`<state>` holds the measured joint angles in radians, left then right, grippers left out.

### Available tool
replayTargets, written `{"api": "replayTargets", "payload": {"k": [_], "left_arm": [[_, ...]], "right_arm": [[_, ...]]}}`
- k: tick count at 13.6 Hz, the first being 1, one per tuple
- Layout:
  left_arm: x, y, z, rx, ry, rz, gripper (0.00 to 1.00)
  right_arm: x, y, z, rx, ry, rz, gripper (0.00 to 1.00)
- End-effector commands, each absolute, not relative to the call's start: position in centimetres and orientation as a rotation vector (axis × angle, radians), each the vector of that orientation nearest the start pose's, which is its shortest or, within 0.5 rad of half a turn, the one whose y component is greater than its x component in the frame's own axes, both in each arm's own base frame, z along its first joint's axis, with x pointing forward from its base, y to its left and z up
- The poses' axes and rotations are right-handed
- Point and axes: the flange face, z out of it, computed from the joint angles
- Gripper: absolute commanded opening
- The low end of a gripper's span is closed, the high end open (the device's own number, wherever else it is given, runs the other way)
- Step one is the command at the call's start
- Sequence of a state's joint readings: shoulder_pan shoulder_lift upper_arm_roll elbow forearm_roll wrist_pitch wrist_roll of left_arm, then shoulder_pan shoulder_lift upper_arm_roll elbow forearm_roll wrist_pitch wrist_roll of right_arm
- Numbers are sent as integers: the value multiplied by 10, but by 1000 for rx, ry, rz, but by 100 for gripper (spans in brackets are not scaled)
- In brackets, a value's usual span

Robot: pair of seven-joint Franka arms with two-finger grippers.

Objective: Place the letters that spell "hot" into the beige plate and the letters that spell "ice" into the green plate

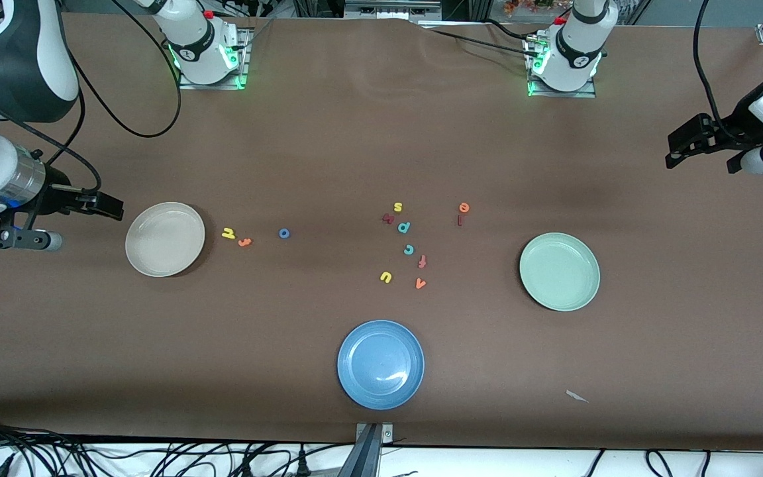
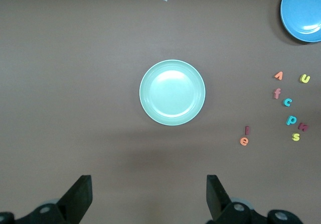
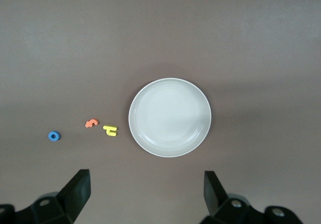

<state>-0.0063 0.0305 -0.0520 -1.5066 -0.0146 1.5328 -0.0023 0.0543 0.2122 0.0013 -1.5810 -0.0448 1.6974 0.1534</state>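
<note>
The beige plate (image 1: 165, 239) (image 3: 169, 117) lies toward the right arm's end of the table. Beside it are the yellow h (image 1: 228, 233) (image 3: 110, 130), orange t (image 1: 244, 242) (image 3: 91, 123) and blue o (image 1: 284, 233) (image 3: 54, 135). The green plate (image 1: 559, 271) (image 2: 172, 92) lies toward the left arm's end. The orange e (image 1: 464, 207) (image 2: 244, 141) and maroon i (image 1: 459, 220) (image 2: 247, 129) are beside it, and the teal c (image 1: 408, 250) (image 2: 287, 102) sits mid-table. My right gripper (image 1: 113, 207) (image 3: 146, 191) hangs open and holds nothing, over bare table by the beige plate. My left gripper (image 1: 676, 149) (image 2: 149, 194) hangs open and holds nothing, over the table's end past the green plate.
A blue plate (image 1: 381, 364) lies near the front edge. Around the c lie a yellow s (image 1: 398, 207), a small maroon letter (image 1: 388, 218), a teal p (image 1: 405, 227), a red-orange f (image 1: 422, 261), a yellow u (image 1: 385, 277) and an orange v (image 1: 420, 283). A white scrap (image 1: 577, 396) lies nearer the front camera than the green plate.
</note>
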Motion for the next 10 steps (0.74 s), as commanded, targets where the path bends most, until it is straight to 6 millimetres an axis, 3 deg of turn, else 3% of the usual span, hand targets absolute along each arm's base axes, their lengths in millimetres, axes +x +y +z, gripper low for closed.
{"api": "replayTargets", "payload": {"k": [1, 10], "left_arm": [[555, -33, 641, -3132, 79, 4, 100], [555, -27, 637, -3131, 62, 28, 100]], "right_arm": [[612, 31, 513, -3189, 152, 146, 99], [612, 43, 513, -3187, 123, 136, 99]]}}
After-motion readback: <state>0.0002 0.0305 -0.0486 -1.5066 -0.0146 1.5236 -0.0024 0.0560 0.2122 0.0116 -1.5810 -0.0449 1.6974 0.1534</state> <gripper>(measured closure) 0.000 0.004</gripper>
